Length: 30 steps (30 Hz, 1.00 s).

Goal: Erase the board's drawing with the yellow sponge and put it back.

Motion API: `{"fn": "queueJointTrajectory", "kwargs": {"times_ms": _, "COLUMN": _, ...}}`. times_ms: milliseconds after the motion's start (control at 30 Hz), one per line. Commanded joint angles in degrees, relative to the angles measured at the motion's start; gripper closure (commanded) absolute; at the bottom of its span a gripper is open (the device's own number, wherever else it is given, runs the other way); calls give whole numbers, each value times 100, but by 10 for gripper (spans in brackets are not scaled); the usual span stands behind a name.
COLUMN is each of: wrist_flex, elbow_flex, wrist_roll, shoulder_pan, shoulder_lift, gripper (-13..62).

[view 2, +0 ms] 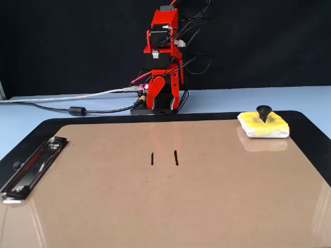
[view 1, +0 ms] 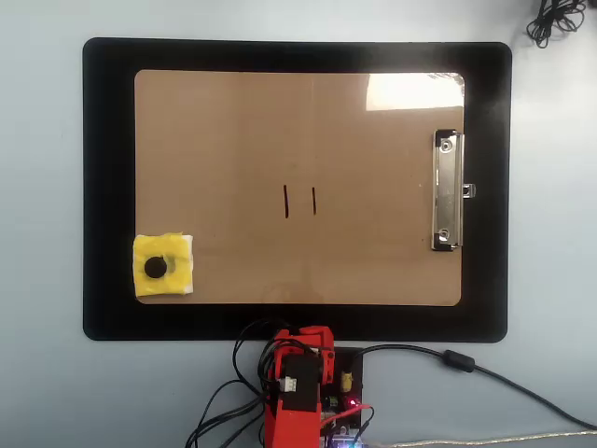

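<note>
The red arm is sitting folded at the bench edge, jaws pointing down by its base; I cannot tell whether they are apart or together. The yellow sponge is lying on the board corner, well off to one side of the jaws. The drawing is waiting straight ahead of them, untouched. The small black knob may slip from a pinch. A tilted sponge could miss both strokes. No readable writing is showing anywhere.

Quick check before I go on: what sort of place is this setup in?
Probably a hobby or lab tabletop: a pale blue table with loose cables, a black mat under the board, and a black backdrop.
</note>
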Motion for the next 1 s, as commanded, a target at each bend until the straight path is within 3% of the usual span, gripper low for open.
{"fn": "queueJointTrajectory", "kwargs": {"times_ms": 0, "wrist_flex": 519, "elbow_flex": 53, "wrist_roll": 18, "shoulder_pan": 35, "shoulder_lift": 255, "gripper": 154}}
{"fn": "queueJointTrajectory", "kwargs": {"times_ms": 400, "wrist_flex": 501, "elbow_flex": -88, "wrist_roll": -26, "shoulder_pan": 26, "shoulder_lift": 255, "gripper": 153}}
{"fn": "queueJointTrajectory", "kwargs": {"times_ms": 600, "wrist_flex": 439, "elbow_flex": -1881, "wrist_roll": -44, "shoulder_pan": -167, "shoulder_lift": 220, "gripper": 156}}
{"fn": "queueJointTrajectory", "kwargs": {"times_ms": 767, "wrist_flex": -747, "elbow_flex": -2848, "wrist_roll": -352, "shoulder_pan": -2751, "shoulder_lift": 114, "gripper": 158}}
{"fn": "queueJointTrajectory", "kwargs": {"times_ms": 967, "wrist_flex": -4509, "elbow_flex": -2514, "wrist_roll": -1714, "shoulder_pan": -5300, "shoulder_lift": -940, "gripper": 159}}
